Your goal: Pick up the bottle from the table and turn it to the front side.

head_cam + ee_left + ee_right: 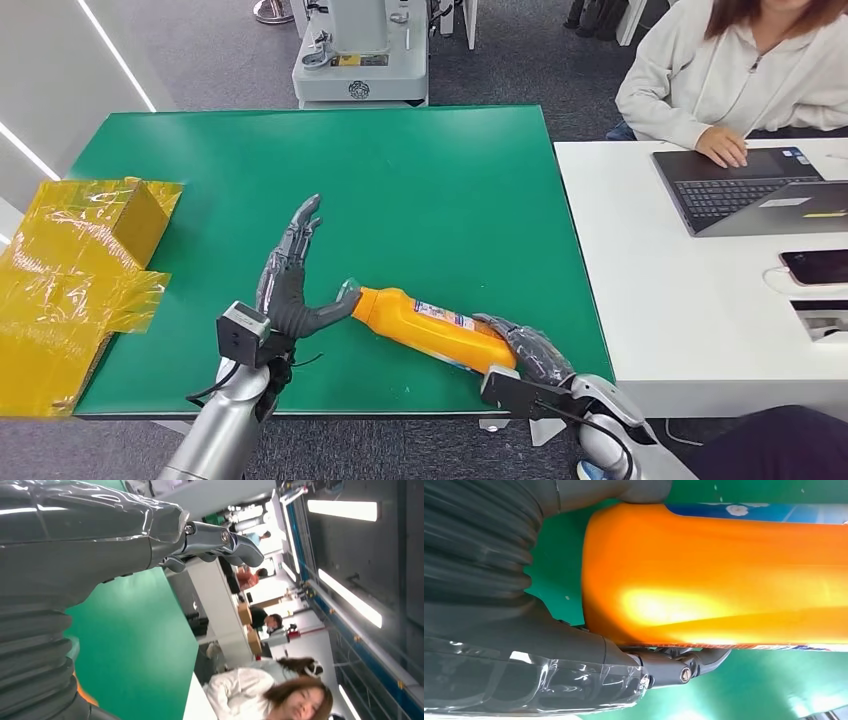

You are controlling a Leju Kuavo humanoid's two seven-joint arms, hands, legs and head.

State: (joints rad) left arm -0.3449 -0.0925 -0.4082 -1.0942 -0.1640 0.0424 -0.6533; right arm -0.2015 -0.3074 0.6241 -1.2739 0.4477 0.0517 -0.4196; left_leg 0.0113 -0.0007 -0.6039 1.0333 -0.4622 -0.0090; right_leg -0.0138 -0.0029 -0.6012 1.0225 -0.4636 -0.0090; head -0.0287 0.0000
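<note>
- I see the orange bottle (432, 329) lying on its side near the front edge of the green table (420, 180), with its cap end pointing toward my left hand and its base toward my right hand.
- My right hand (528, 350) is wrapped around the base end of the bottle; in the right wrist view the thumb sits on one side of the orange body (724, 575) and a dark finger curls under the other, so I read this as a grasp.
- My left hand (290, 285) is released: its fingers are stretched out and apart, and its thumb reaches toward the cap, touching it or just beside it; I cannot tell which.
- From the head view I cannot tell whether the bottle is raised off the table or resting on it; it looks low and close to flat.
- A strip of label shows along the upper side of the bottle, but I cannot say which face it is.
- My judgement: the grasp is made, while the lift and the turn to the front side are left to do.
- Yellow wrapped boxes (75, 265) sit at the left edge of the table, well apart from the bottle.
- A person (735, 75) works at a laptop (745, 190) on the white desk (650, 290) beside the table.
</note>
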